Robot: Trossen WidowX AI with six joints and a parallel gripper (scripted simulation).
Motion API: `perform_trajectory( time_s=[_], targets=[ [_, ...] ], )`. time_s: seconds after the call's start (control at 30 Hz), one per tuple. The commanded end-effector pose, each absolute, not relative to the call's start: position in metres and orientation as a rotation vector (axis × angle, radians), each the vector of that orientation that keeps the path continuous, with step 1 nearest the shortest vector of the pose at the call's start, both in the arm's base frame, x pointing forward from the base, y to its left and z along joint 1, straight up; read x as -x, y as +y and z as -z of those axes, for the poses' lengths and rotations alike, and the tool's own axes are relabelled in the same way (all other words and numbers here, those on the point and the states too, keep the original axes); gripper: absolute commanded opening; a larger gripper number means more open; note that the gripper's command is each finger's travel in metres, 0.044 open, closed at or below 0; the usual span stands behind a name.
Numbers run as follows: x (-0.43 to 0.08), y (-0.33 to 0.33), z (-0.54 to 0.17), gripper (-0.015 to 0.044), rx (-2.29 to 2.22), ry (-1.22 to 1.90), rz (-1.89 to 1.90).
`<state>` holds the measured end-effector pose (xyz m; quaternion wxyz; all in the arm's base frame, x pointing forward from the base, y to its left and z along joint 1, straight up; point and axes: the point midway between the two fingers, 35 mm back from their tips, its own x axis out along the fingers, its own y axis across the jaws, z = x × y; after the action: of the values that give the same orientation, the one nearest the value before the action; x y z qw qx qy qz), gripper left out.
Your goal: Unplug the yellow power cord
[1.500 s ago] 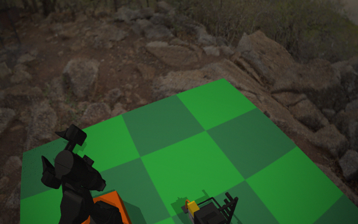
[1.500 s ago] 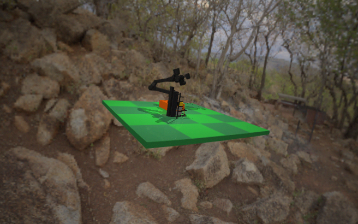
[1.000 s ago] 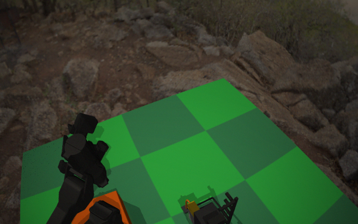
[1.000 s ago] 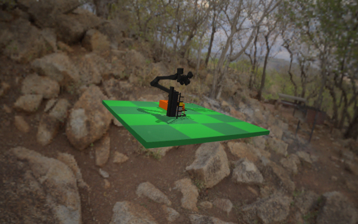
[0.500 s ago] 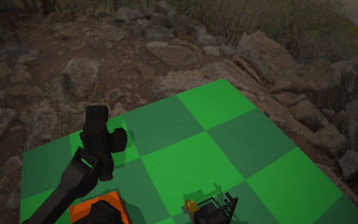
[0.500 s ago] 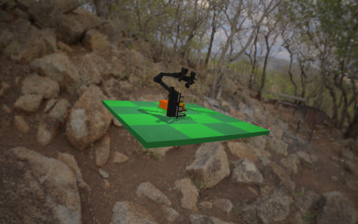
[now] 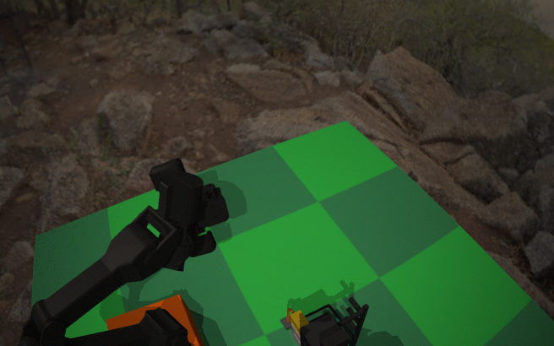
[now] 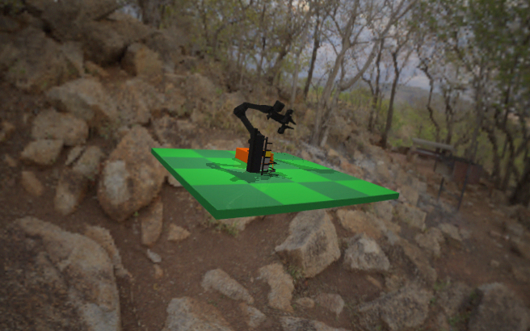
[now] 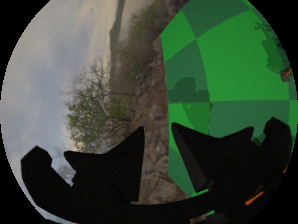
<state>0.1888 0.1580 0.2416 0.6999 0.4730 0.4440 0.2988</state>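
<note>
Top view, yellow piece [image 7: 298, 321] well apart from open jaws [image 7: 208, 227]

A checkered tabletop [image 7: 296, 236] [image 8: 279, 191] [image 9: 240, 65] shows bright and dull green squares. An orange block [image 7: 181, 305] [image 8: 242, 154] is on it, partly hidden. A black rack [image 7: 361, 321] [image 8: 265, 159] with thin rods stands upright there, apart from the block in the top view. Around the tabletop are brown rocks [image 7: 127, 118] [image 8: 309, 246] [image 9: 157, 112] and reddish dirt [image 7: 181, 80] [image 8: 182, 262]. Thin trees [image 8: 341, 81] [image 9: 95, 105] rise against a cloudy sky [image 8: 363, 69] [image 9: 35, 90]. A bench-like shape [image 8: 432, 144] appears at the right in the exterior view, too blurred to tell exactly.
</note>
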Motion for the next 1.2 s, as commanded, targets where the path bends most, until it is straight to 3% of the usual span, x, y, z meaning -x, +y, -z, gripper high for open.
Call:
perform_trajectory(
  time_s=[0.0, 0.63, 1.17],
  targets=[
    [-0.246, 0.113, -0.207, 0.0160, -0.477, 0.868, -0.528],
    [-0.277, 0.035, -0.149, 0.0160, 0.335, 1.007, -0.552],
    [-0.270, -0.036, -0.107, 0.0160, 0.950, 1.219, -0.890]
  ],
)
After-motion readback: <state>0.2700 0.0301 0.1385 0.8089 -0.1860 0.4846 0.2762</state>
